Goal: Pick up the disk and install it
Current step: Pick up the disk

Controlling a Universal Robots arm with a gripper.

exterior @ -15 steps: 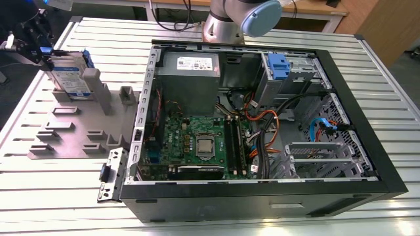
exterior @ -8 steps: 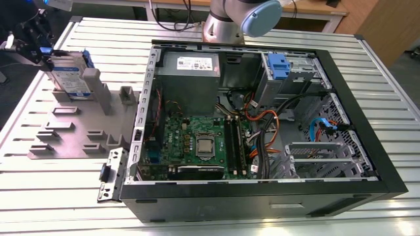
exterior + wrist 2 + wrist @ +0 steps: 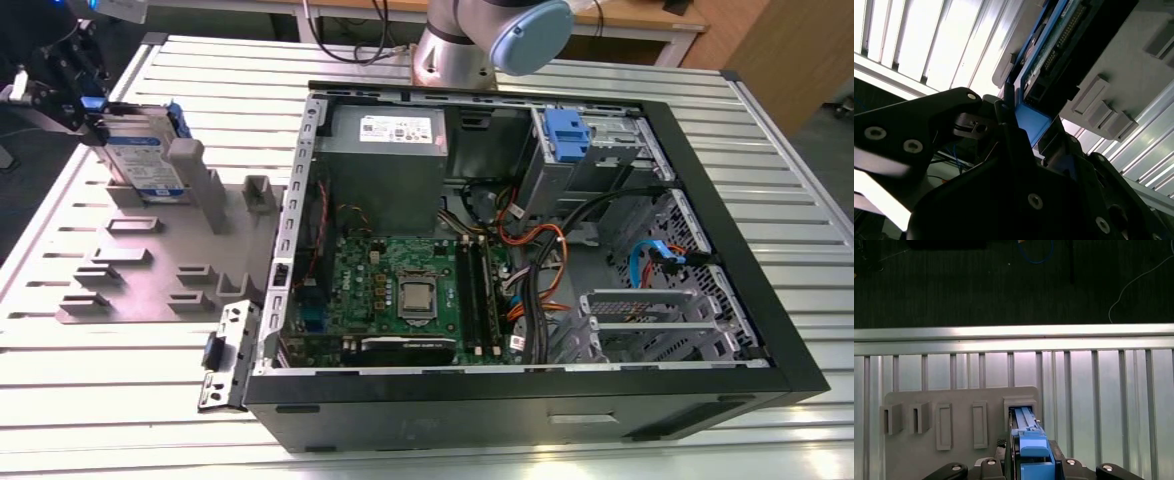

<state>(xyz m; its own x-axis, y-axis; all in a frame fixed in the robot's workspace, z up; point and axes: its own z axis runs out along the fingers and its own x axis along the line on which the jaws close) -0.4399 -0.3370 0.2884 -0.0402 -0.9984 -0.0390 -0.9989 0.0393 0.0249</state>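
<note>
Case (image 3: pixel 534 412): open, lying on its side on the slatted bench (image 3: pixel 107 400), interior facing up. Inside, a board (image 3: pixel 400 290) sits toward the case's near wall. A grey supply box (image 3: pixel 387 150) is in the far corner, and a blue latch (image 3: pixel 567 135) sits in the bay next to that box.

Fixture (image 3: pixel 147 265): grey slotted plate flat on the bench, just beside the case on the exterior view's left.

Disk (image 3: pixel 140 155): outside the case, at the fixture's far end, standing on edge in one of the fixture's slots. The label side is turned toward the exterior camera and a blue rail runs along the upper edge. The first wrist view shows that rail (image 3: pixel 1024 420) running into the slot block. The second wrist view shows the disk's circuit-board side (image 3: pixel 1054 45).

End effector (image 3: pixel 83 110): at the disk's end farthest from the case. In both wrist views its black fingers (image 3: pixel 1009 460) sit on either side of the blue rail, closed against it (image 3: pixel 1024 120). It is clamped on the disk.

Arm (image 3: pixel 467 40): base stands on the bench just beyond the case's far wall.
</note>
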